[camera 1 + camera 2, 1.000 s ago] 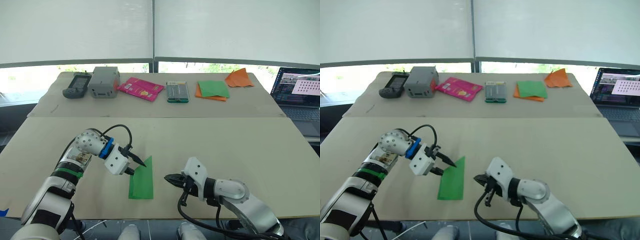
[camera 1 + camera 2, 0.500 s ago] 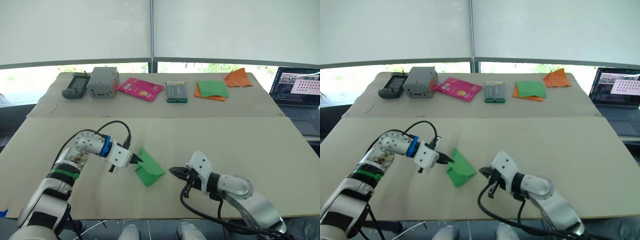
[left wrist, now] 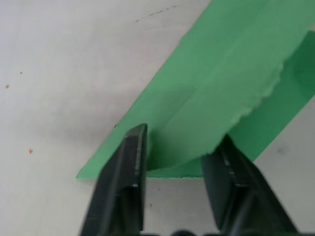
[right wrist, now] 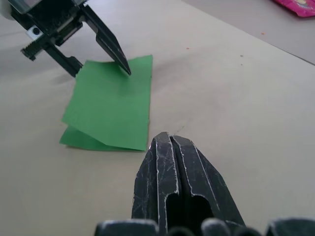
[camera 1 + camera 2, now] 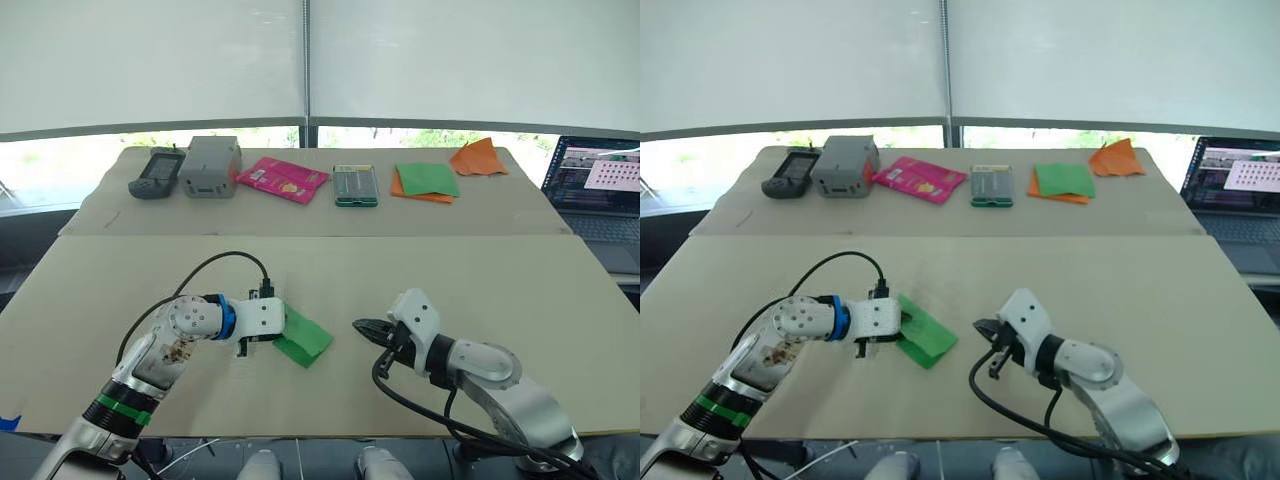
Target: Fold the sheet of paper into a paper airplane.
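- Sheet of paper lying folded over on the near table, between the two grippers, upper flap lifted slightly off the lower layer.
- Left gripper at the sheet's left edge, fingers parted around the raised flap, probably to pinch or press the fold.
- Right gripper just right of the sheet, fingers pressed together, holding nothing, seemingly waiting its turn.

Looks like a lab/office test bench: beige table under windows with roller blinds, open laptop at the right edge, test items lined along the far edge.
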### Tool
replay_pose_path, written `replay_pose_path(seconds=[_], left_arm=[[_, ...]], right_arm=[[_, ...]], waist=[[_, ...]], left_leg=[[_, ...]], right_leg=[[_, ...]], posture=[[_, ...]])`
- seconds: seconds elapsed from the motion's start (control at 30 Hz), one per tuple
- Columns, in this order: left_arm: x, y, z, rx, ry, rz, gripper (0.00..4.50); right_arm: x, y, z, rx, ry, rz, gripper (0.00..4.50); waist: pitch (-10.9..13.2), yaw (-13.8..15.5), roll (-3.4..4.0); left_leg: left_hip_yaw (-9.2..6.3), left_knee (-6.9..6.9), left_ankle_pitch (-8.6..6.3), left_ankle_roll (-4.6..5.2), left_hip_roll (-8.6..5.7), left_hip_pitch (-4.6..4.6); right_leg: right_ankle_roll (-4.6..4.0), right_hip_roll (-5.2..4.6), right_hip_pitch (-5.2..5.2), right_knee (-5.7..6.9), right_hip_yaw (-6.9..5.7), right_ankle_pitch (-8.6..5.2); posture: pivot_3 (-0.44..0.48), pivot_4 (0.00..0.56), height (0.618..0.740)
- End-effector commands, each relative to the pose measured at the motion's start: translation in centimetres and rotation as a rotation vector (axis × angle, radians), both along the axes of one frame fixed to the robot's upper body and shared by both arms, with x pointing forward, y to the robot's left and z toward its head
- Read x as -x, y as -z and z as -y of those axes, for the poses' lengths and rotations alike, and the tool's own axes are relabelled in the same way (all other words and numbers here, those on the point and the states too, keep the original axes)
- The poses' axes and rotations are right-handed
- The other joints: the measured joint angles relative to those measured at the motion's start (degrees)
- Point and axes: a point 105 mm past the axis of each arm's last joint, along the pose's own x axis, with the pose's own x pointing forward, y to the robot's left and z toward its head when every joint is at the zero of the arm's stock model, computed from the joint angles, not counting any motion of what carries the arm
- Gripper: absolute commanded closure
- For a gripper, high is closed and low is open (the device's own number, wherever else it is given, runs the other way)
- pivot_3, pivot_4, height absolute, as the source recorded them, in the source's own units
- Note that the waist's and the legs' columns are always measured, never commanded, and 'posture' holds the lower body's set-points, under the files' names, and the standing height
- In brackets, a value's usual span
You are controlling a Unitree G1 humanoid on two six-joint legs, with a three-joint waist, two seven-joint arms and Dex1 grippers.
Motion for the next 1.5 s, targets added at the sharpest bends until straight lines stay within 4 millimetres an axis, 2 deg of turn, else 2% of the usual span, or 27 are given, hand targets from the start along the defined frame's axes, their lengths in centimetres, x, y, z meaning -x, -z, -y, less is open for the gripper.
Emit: replay_pose_path(seconds=[0.03,0.13,0.2,0.33,0.53,0.77,0.87,1.03,1.2,1.23,1.33,1.5], left_arm=[[0.6,-1.9,-0.6,0.077,-0.019,-0.048,1.35],[0.9,-3.1,-1.3,0.121,-0.028,-0.085,1.33],[1.2,-3.7,-2.9,0.14,-0.047,-0.138,1.33],[2.2,-3.2,-5.6,0.164,-0.081,-0.256,1.33],[2.6,-1.5,-8.3,0.216,-0.182,-0.323,1.33],[3.2,-2.0,-7.8,0.273,-0.186,-0.343,1.33],[3.2,-2.2,-7.8,0.277,-0.19,-0.338,1.33],[3.0,-2.6,-7.5,0.297,-0.192,-0.327,1.33],[3.1,-2.5,-7.0,0.316,-0.184,-0.333,1.33],[3.1,-2.5,-6.8,0.323,-0.181,-0.335,1.33],[3.0,-2.5,-6.6,0.333,-0.177,-0.331,1.33],[3.2,-2.4,-5.8,0.366,-0.139,-0.354,1.33]], right_arm=[[0.7,-1.3,-1.3,-0.032,-0.081,0.048,3.24],[1.3,-1.4,-2.2,-0.02,-0.131,0.076,2.23],[1.6,-1.1,-3.1,0.01,-0.162,0.131,1.5],[1.6,0.7,-5.0,0.064,-0.202,0.193,0.13],[0.7,0.7,-6.3,0.04,-0.158,0.28,0.05],[-0.1,1.2,-6.7,0.041,-0.108,0.282,0.05],[-0.4,1.5,-6.6,0.052,-0.098,0.289,0.91],[-0.9,2.8,-6.4,0.087,-0.085,0.281,2.63],[-1.4,3.0,-6.4,0.075,-0.084,0.277,4.31],[-1.3,3.0,-6.4,0.078,-0.093,0.274,4.47],[-1.0,2.2,-6.4,0.055,-0.135,0.292,4.47],[0.7,2.0,-5.6,0.108,-0.324,0.296,4.47]], waist=[[0.0,-0.11,0.01],[0.01,-0.12,-0.01],[0.03,-0.15,-0.02],[0.04,-0.41,-0.04],[0.09,-0.15,-0.11],[0.14,0.09,-0.18],[0.13,0.04,-0.18],[0.13,-0.05,-0.18],[0.12,-0.06,-0.2],[0.11,-0.06,-0.2],[0.11,-0.03,-0.2],[0.11,0.05,-0.2]], left_leg=[[0.0,-0.01,0.0,0.0,0.0,-0.04],[0.0,-0.03,0.0,0.01,0.01,-0.11],[0.0,-0.03,0.0,0.01,0.01,-0.06],[0.0,-0.08,0.0,0.0,0.02,0.12],[0.02,-0.11,0.0,0.0,0.03,0.1],[0.03,-0.11,0.0,-0.01,0.04,0.09],[0.03,-0.11,0.0,-0.01,0.04,0.11],[0.03,-0.11,0.0,-0.01,0.04,0.12],[0.04,-0.11,0.0,-0.01,0.04,0.12],[0.04,-0.11,0.0,-0.01,0.04,0.12],[0.04,-0.11,0.0,-0.01,0.04,0.12],[0.04,-0.08,0.0,-0.01,0.03,0.12]], right_leg=[[0.0,0.0,0.0,0.01,0.0,0.0],[0.03,0.02,-0.01,0.08,0.0,0.02],[-0.02,0.01,-0.07,0.02,0.0,-0.01],[-0.08,0.0,-0.12,-0.04,-0.01,-0.04],[-0.09,-0.02,-0.15,-0.04,-0.01,-0.05],[-0.1,-0.03,-0.14,-0.01,-0.01,-0.05],[-0.1,-0.03,-0.14,-0.01,-0.01,-0.05],[-0.1,-0.03,-0.13,0.0,-0.01,-0.04],[-0.1,-0.03,-0.13,0.0,-0.01,-0.04],[-0.11,-0.03,-0.12,0.0,-0.01,-0.04],[-0.11,-0.02,-0.11,0.02,-0.01,-0.04],[-0.1,-0.03,-0.06,0.0,-0.01,-0.04]], posture=[[0.0,0.15,0.74],[0.0,0.15,0.74],[0.0,0.15,0.74],[0.0,0.15,0.74],[0.0,0.15,0.74],[0.0,0.15,0.74],[0.0,0.15,0.74],[0.0,0.15,0.74],[0.0,0.15,0.74],[0.0,0.15,0.74],[0.0,0.15,0.74],[0.0,0.15,0.74]])
